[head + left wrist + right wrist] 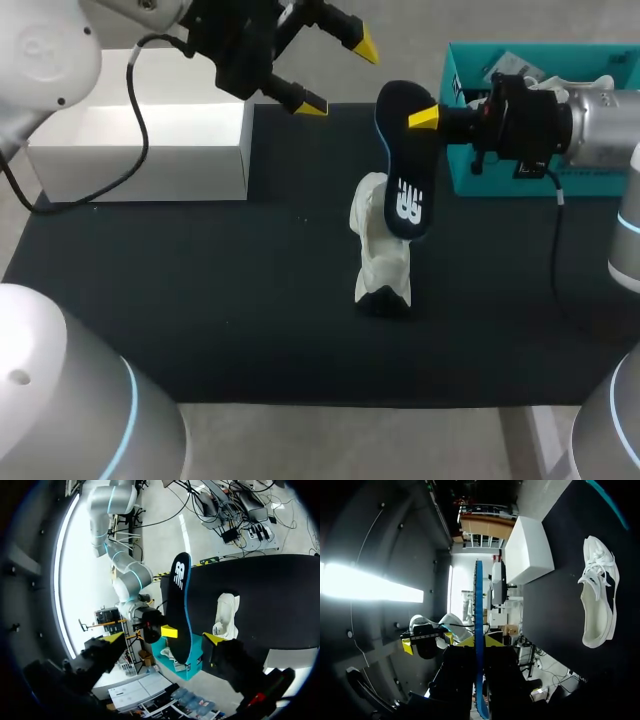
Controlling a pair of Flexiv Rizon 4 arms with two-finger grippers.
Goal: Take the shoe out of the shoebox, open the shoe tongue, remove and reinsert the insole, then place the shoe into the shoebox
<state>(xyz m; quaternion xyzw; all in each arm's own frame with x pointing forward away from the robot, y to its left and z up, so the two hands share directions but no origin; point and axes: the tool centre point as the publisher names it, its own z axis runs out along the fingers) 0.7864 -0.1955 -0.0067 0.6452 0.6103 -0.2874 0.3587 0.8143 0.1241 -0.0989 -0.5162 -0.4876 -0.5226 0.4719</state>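
My right gripper (pixel 425 118) is shut on the dark, blue-edged insole (pixel 405 165) near its toe end and holds it in the air above the mat. In the right wrist view the insole (pixel 478 620) shows edge-on between the yellow tips of that gripper (pixel 478 641). Under the insole's hanging end, the white shoe (pixel 383 250) rests on the black mat, apart from both grippers. My left gripper (pixel 338 75) stands open in the air left of the insole, holding nothing. From the left wrist, the insole (pixel 180 600) and shoe (pixel 226 615) lie ahead of the open gripper (pixel 164 640).
The teal shoebox (pixel 500 180) stands at the back right, under my right arm. A white box (pixel 140 150) sits at the back left, below my left arm. The black mat (pixel 200 300) covers the table.
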